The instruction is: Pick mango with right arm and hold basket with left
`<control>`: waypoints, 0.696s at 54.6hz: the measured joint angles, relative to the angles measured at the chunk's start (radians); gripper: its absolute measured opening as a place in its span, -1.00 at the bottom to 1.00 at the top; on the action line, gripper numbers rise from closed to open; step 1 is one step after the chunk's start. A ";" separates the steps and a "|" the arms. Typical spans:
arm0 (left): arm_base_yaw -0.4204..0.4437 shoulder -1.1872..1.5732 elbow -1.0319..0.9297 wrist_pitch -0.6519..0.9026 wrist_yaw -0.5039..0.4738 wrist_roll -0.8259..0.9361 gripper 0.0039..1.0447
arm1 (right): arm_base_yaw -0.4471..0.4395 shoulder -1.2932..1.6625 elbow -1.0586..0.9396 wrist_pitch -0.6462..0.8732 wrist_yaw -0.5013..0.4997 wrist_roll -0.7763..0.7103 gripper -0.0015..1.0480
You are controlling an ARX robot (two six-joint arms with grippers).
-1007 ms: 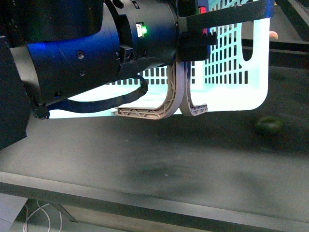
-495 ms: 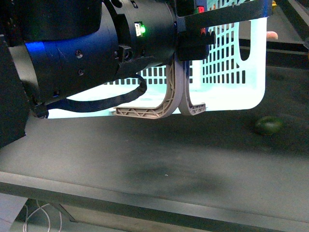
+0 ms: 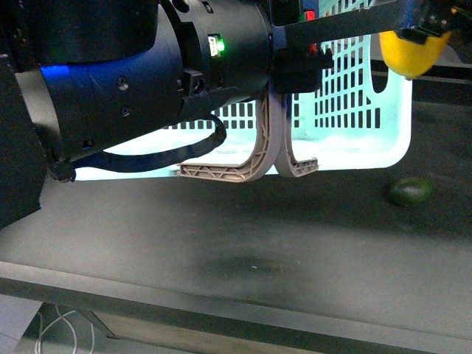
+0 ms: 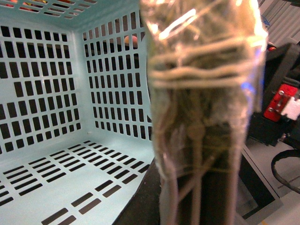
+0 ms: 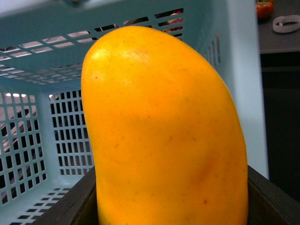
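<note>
The light blue basket [image 3: 354, 110] stands on the dark table, its two grey-brown handles [image 3: 258, 151] hanging down its near side. My bulky left arm [image 3: 147, 81], green light on, reaches to the basket's near rim. My left gripper [image 3: 296, 68] is shut on the handles. The left wrist view shows the basket's empty inside [image 4: 56, 117] behind the blurred handles. My right gripper [image 3: 422, 18] is shut on the yellow mango [image 3: 409, 53] and holds it above the basket's right wall. The mango [image 5: 164, 136] fills the right wrist view, with the basket [image 5: 42, 122] behind it.
A dark green oval fruit [image 3: 411, 192] lies on the table to the right of the basket. The table's front edge [image 3: 221, 306] runs across below. A red object [image 5: 265, 8] and a white ring [image 5: 286, 22] lie far beyond the basket.
My right gripper has come into view at the upper right with the mango in it, by the basket's right wall. The basket and left arm have hardly moved.
</note>
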 joint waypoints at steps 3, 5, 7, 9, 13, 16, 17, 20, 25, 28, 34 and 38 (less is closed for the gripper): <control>0.000 0.000 0.000 0.000 0.000 0.000 -0.91 | 0.019 0.013 0.020 -0.001 0.016 0.009 0.21; 0.000 0.000 0.000 0.000 0.000 0.000 -0.91 | 0.028 0.019 0.030 -0.003 0.024 0.013 0.21; 0.000 0.000 0.000 0.000 0.000 0.000 -0.91 | 0.041 0.029 0.047 -0.007 0.032 0.019 0.21; 0.000 0.000 0.000 0.000 -0.001 0.000 -0.91 | 0.055 0.044 0.070 -0.014 0.050 0.024 0.21; 0.000 0.000 0.000 0.000 -0.001 0.000 -0.91 | 0.072 0.069 0.103 -0.024 0.069 0.031 0.21; 0.000 0.000 0.000 0.000 -0.001 0.000 -0.91 | 0.084 0.090 0.130 -0.035 0.084 0.034 0.21; 0.000 0.000 0.000 0.000 -0.001 0.000 -0.91 | 0.085 0.094 0.134 -0.036 0.086 0.035 0.21; 0.000 0.000 0.000 0.000 0.000 0.000 -0.91 | 0.090 0.107 0.147 -0.042 0.097 0.036 0.21; 0.000 0.000 0.000 0.000 0.000 0.000 -0.91 | 0.099 0.135 0.169 -0.050 0.116 0.039 0.21; 0.000 0.000 0.000 0.000 0.000 0.000 -0.91 | 0.102 0.146 0.175 -0.053 0.130 0.038 0.29; 0.000 0.000 0.000 0.000 0.000 0.000 -0.91 | 0.105 0.158 0.176 -0.044 0.152 0.038 0.57; 0.000 0.000 0.000 0.000 0.000 0.000 -0.91 | 0.105 0.157 0.176 -0.035 0.153 0.043 0.74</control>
